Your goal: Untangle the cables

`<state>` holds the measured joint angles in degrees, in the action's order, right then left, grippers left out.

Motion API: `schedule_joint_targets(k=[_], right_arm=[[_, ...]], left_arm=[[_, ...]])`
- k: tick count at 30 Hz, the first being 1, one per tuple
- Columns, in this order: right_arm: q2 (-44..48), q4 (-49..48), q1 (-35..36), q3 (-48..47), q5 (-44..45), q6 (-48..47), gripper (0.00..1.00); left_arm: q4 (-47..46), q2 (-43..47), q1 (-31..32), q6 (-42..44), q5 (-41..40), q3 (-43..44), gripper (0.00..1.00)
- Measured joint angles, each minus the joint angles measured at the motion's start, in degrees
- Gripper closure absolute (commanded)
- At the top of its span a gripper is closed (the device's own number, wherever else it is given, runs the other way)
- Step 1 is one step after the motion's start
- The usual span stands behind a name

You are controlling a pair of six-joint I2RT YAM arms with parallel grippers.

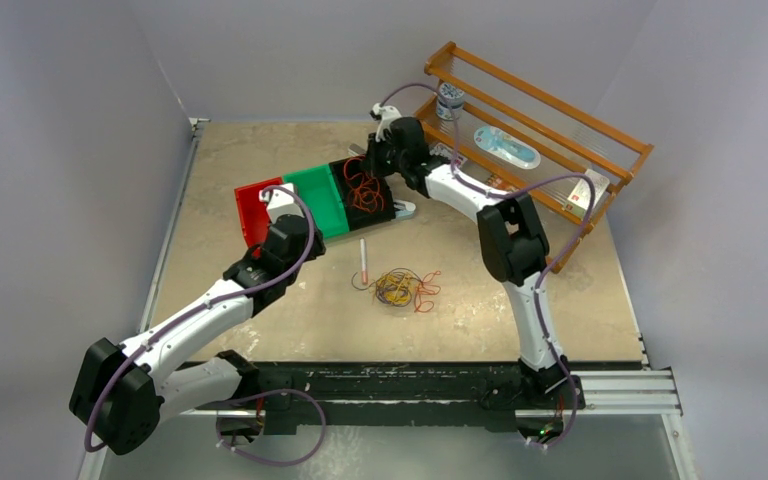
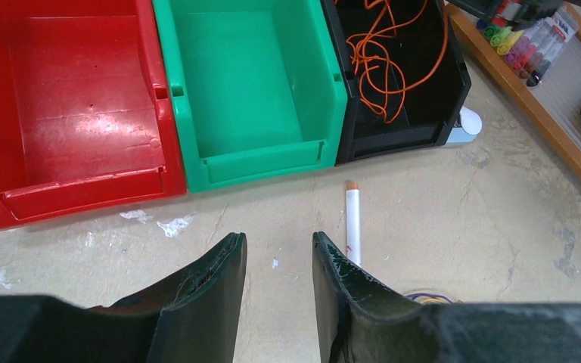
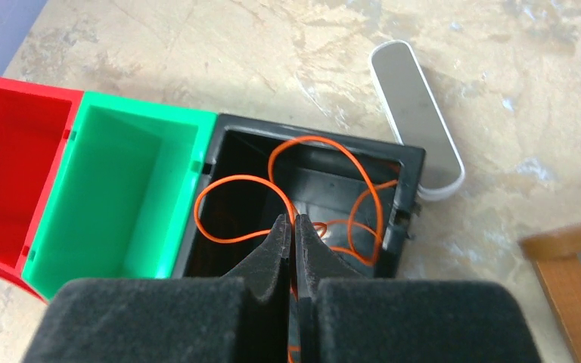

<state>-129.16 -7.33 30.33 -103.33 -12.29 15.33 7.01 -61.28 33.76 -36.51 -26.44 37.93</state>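
Right claw (image 3: 296,222) pressed together over orange cable (image 3: 236,177) in black bin (image 3: 257,125), left claw (image 2: 278,240) spread

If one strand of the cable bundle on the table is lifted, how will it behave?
Probably floppy: the bundle is thin wire in loose loops. It looks light, so a push would likely slide it, not roll it. Its red, yellow and dark strands cross, so lifting one would likely drag the rest.

Three bins (image 1: 320,200), two cable clumps (image 1: 398,288)
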Motion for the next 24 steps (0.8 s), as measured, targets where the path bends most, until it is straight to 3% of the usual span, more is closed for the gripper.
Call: schedule_joint_targets(k=[5,15,21,24], right_arm=[[-3.65,1.07,2.34,-4.74,2.78,-2.54,1.0],[-6.29,4.39,3.96,-5.53,7.5,-5.03,0.92],[-6.71,5.2,3.74,-6.25,8.61,-6.21,0.7],[-5.7,4.79,3.74,-5.16,8.59,-6.47,0.63]], left_arm=[[0.04,-0.02,0.0,-0.39,0.0,0.0,0.63],[0.04,-0.92,0.0,-0.46,0.02,0.0,0.63],[0.04,-1.73,-0.02,-0.48,0.07,0.0,0.62],[0.04,-2.29,-0.02,-0.48,0.15,0.02,0.59]])
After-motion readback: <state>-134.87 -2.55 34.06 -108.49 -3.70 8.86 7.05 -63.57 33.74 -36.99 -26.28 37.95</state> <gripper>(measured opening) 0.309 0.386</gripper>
